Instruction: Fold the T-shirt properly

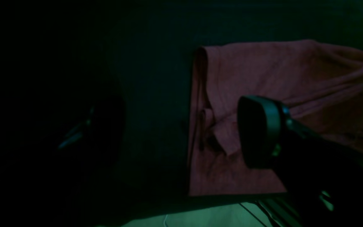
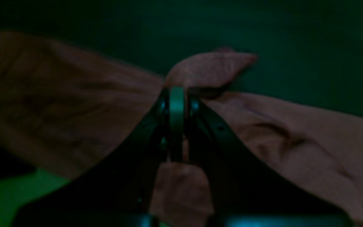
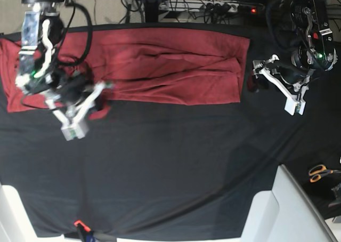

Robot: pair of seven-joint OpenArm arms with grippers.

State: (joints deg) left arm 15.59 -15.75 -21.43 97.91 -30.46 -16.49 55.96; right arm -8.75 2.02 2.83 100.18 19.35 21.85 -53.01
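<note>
Right gripper (image 2: 176, 104) pinched shut on shirt (image 3: 176, 66) edge, ready to fold; left gripper (image 3: 274, 74) wide open, empty, beside hem.

Right end effector (image 2: 176, 104) closed, pinching a fold of the T-shirt (image 3: 176, 66), arm reaching down low. Left end effector (image 3: 274, 79) spread wide, holding nothing, poised just beside the shirt's edge
</note>
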